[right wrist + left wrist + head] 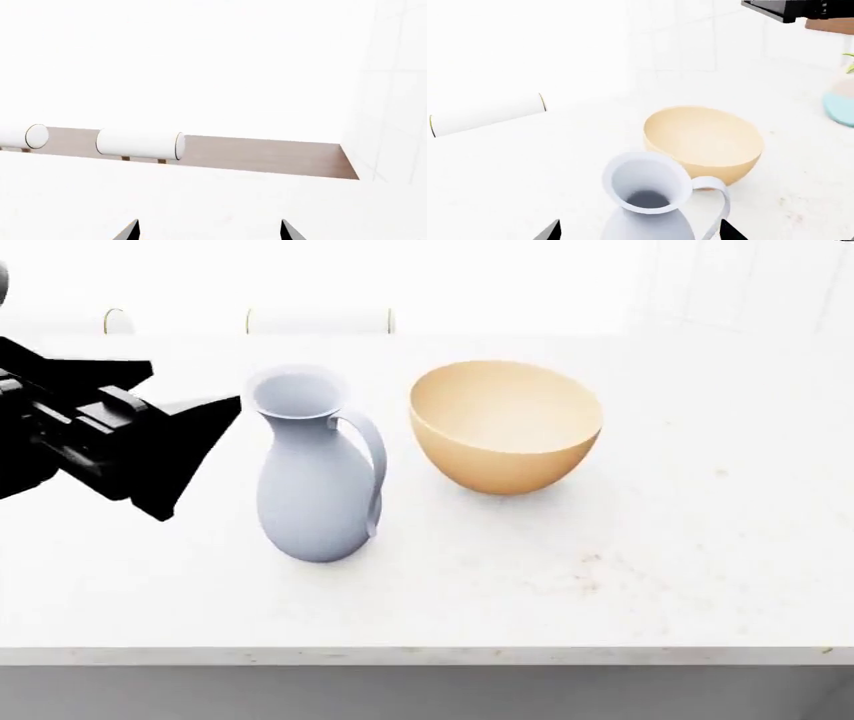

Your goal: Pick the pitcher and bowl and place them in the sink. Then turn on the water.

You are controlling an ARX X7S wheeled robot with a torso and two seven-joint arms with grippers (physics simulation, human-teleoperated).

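The sink and any water lie outside all three views; the left end effector [220, 415] enters the head view from the left edge with most of its arm cut off, its dark tapered tip just beside the mouth of the pitcher [318, 475], apparently not touching; in the left wrist view only two dark fingertips [549, 232] show at the lower edge, spread apart on either side of the pitcher's neck, so the end effector stands released; the right end effector [210, 231] is absent from the head view, and its own wrist view shows just two dark tips at the bottom, apart, with nothing between them, also released. One pitcher stands upright at centre-left of the head view on the white surface [641, 570], handle turned toward the one bowl [505, 425], which sits upright just to its right, near but apart. Two white cylinders [139, 144] lie on a brownish ledge in the right wrist view, the left one cut by the frame edge; what they are is hard to make out; a pale teal-and-white object [840, 107] is clipped at the right edge of the left wrist view.
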